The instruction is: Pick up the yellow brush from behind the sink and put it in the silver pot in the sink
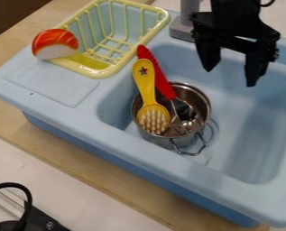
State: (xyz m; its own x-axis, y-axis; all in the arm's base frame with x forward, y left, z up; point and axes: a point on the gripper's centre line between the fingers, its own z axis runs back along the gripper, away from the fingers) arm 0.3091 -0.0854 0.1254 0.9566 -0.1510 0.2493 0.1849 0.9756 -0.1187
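Spread end effector (230, 77) hangs near pot (161, 140); red-handled utensil (158, 76) slants from it, grip toward rack (95, 72); sink (139, 153) around it, bench (103, 177) below.

Lt wood counter (79, 160); wht surface (60, 189), btm L; dk brn area (9, 13), top L corner.

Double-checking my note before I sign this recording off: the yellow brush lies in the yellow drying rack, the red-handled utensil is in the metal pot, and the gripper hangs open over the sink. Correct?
Not quite: the camera view shows the yellow brush leaning in the metal pot, not in the drying rack. The rest stands.
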